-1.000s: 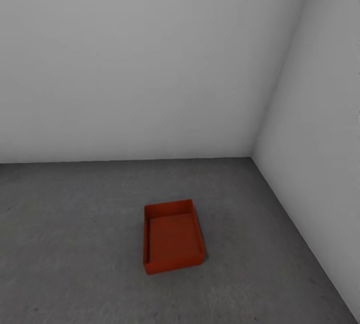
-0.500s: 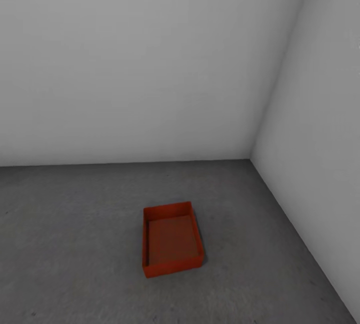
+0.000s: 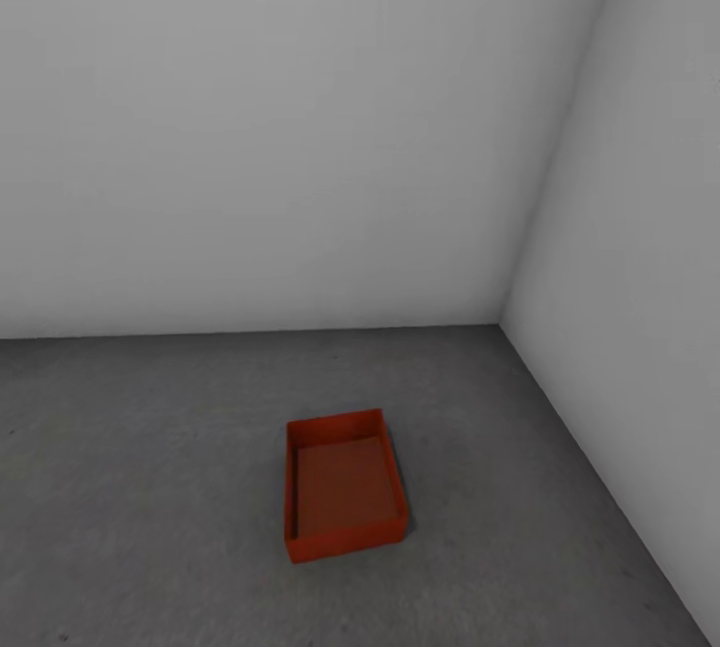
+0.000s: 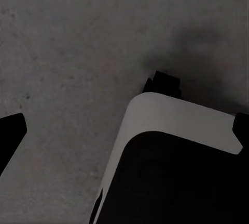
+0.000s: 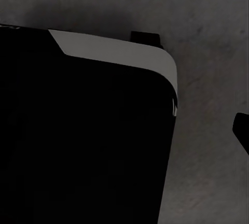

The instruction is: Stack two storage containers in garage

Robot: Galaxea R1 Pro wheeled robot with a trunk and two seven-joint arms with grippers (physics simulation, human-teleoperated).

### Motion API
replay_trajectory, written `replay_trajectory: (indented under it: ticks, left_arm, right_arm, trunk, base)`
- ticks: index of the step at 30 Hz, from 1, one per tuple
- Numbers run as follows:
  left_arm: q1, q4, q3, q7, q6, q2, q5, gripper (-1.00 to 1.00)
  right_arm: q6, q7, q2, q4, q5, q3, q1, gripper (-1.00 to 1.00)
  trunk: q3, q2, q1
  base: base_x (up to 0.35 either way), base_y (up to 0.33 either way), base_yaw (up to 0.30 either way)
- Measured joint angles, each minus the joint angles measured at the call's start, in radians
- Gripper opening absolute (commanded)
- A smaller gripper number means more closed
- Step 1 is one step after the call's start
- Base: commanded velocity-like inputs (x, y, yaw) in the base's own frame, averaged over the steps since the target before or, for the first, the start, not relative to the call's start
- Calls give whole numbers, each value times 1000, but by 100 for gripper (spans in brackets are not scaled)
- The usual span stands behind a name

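Rounded white-edged black base panel, black claw fingertip, dark matte surfaces, small black protruding block

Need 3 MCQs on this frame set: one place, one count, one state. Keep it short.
1. Where does the bin sit?
A. on the grey concrete floor, near the corner of two white walls
B. on a wooden bench
C. on a car's hood

2. How many red bins show in the head view?
A. three
B. one
C. two

3. What is in the bin?
A. a second bin
B. boxes
C. nothing, it is open-topped and bare inside

Answers: 1 A, it rests flat on the floor by the wall corner; 2 B, a single red bin appears; 3 C, its inner bottom shows plainly.
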Motion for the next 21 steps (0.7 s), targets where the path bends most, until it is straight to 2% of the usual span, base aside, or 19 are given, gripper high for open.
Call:
replay_trajectory:
  ticks: [17,21]
  left_arm:
    - [0,0,0,0,0,0,1,100]
    - [0,0,0,0,0,0,1,100]
  right_arm:
    - [-5,0,3,0,1,0,5,100]
    - [-31,-1,4,0,-1,0,10,100]
  trunk:
    - [27,0,0]
    - [33,0,0]
  base:
    - [0,0,0]
    - [0,0,0]
